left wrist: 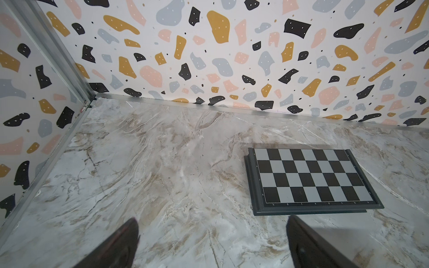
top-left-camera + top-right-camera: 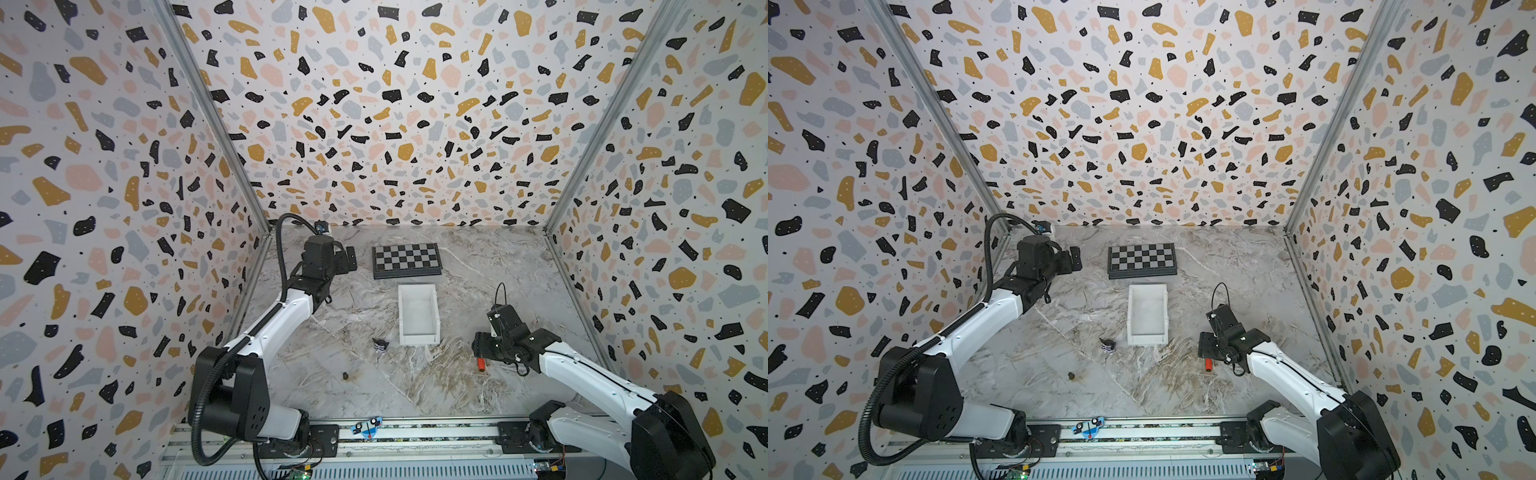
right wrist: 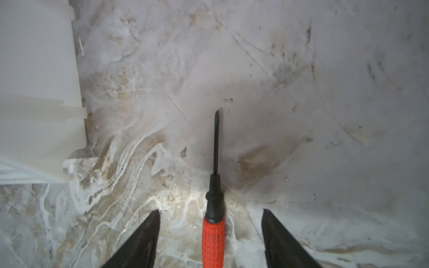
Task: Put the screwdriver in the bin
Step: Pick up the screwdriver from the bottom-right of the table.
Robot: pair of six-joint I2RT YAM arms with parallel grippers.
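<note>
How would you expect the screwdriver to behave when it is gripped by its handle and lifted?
The screwdriver looks rigid, so it should lift as one piece. Its round handle lies flat on the marble table, so a sideways nudge could probably roll it. The ribbed orange-red grip likely resists slipping.

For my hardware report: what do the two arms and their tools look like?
Left arm and right arm have white shells with black joints and bases. A black ribbed hose loops along the left one; a thin black wire arcs above the right wrist. Left tool and right tool have dark, tapering fingers.
</note>
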